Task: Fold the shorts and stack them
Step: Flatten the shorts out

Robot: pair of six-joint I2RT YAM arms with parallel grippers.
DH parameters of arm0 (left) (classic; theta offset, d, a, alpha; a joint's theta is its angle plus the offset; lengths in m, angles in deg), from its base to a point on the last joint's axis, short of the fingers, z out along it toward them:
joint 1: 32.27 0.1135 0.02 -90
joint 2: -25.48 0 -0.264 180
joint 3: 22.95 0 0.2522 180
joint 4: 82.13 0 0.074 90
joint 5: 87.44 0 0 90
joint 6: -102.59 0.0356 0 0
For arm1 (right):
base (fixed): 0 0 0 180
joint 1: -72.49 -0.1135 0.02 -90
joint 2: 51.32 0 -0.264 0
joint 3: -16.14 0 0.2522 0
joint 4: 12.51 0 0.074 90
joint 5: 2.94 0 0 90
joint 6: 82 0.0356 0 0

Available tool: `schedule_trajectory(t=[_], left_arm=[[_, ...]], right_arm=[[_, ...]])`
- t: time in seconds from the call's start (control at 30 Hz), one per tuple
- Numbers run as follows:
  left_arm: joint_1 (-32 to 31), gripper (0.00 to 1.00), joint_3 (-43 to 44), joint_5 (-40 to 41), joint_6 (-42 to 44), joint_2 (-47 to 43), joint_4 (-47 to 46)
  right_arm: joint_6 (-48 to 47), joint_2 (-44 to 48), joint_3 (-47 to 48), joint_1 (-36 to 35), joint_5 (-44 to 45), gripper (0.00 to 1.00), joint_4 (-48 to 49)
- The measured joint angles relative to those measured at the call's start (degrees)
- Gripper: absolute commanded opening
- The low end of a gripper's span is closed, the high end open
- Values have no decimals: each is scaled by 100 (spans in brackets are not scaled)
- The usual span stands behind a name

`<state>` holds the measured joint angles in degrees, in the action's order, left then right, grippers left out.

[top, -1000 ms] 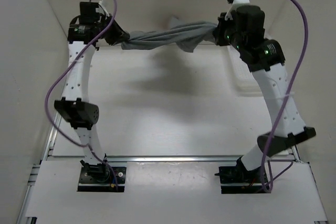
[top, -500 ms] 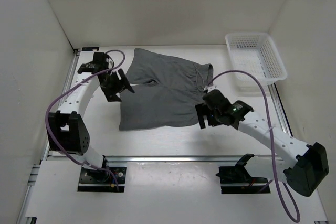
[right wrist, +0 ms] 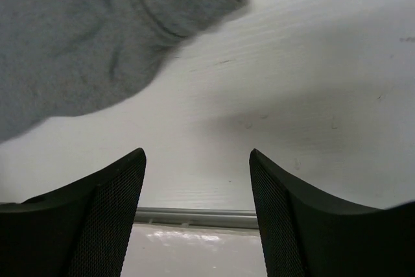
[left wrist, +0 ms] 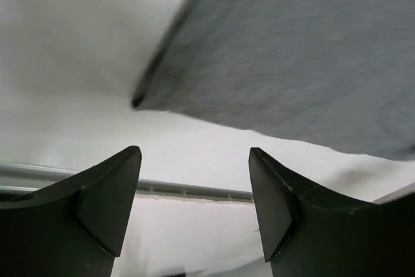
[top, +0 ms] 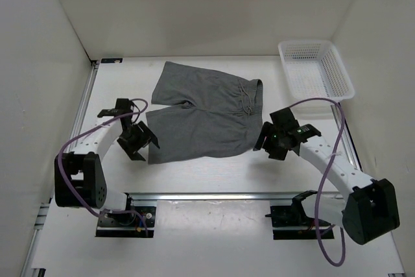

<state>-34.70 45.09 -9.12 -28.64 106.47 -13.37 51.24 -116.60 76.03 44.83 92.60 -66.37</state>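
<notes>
The grey shorts [top: 201, 113] lie spread flat in the middle of the table, waistband with its drawstring to the right and both legs to the left. My left gripper [top: 144, 148] hovers open beside the near leg's corner, and that grey hem [left wrist: 292, 63] fills the top of the left wrist view. My right gripper [top: 266, 146] stands open just off the near end of the waistband, whose grey fabric [right wrist: 84, 37] shows at the upper left of the right wrist view. Nothing sits between either pair of fingers.
A white mesh basket [top: 316, 69] stands at the back right corner. A metal rail [top: 214, 195] runs along the table's near edge. White walls close in the left, back and right sides.
A second ago both grippers held the shorts stretched in the air at the back. The shorts now lie flat, both grippers have opened, let go and drawn back toward the near edge.
</notes>
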Motion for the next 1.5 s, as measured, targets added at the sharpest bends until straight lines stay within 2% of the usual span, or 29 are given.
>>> schedule_trajectory(t=[0.13, 0.23, 0.27, 0.33, 0.4, 0.5, 0.53, 0.57, 0.63, 0.67, 0.83, 0.97, 1.2, 1.23, 1.27, 1.43, 1.5], left_arm=[[2, 80, -643, 44, -332, -57, -87], [-4, 72, -750, 46, -481, 118, -225], [-15, 64, -750, 83, -514, 232, -319], [-46, 56, -730, 164, -573, 501, -470], [-59, 42, -684, 229, -614, 774, -553], [-74, 26, -590, 286, -616, 1038, -625], [-76, 11, -542, 291, -623, 1097, -597], [-85, 11, -487, 297, -643, 1147, -599], [-109, 11, -313, 304, -531, 1255, -590], [-111, 11, -269, 315, -503, 1287, -610], [-129, 11, 358, 382, -299, 1364, -417], [-138, 11, 1043, 422, -201, 1038, -63], [-144, 11, 2059, 422, -83, 702, 404], [-144, 13, 2120, 420, -59, 741, 439], [-144, 19, 2164, 415, -28, 793, 479], [-144, 90, 1908, 254, 201, 890, 485], [-140, 91, 1587, 129, 258, 861, 435]], right_arm=[[229, -229, -597, 905, -901, 71, 520], [299, -651, -682, 1311, -1325, 72, 872], [306, -815, -682, 1373, -1419, 72, 1025], [321, -1119, -682, 1436, -1589, 72, 1314], [374, -1381, -680, 1478, -1718, 72, 1606], [474, -1845, -616, 1495, -1921, 56, 1963], [505, -1996, -531, 1499, -1967, 46, 2057], [509, -2149, -435, 1504, -1991, 29, 2151], [468, -2483, -201, 1502, -1978, 6, 2253], [468, -2612, -107, 1502, -1958, 1, 2273], [278, -2771, 551, 1502, -1663, 0, 2057], [98, -2566, 966, 1502, -1458, 0, 1906], [0, -1827, 876, 1502, -1255, 0, 1692], [2, -1722, 817, 1497, -1228, 0, 1679], [2, -1628, 752, 1475, -1202, 0, 1659], [-13, -1169, 264, 1119, -866, 0, 1429], [-17, -1075, 107, 977, -713, 7, 1329]])
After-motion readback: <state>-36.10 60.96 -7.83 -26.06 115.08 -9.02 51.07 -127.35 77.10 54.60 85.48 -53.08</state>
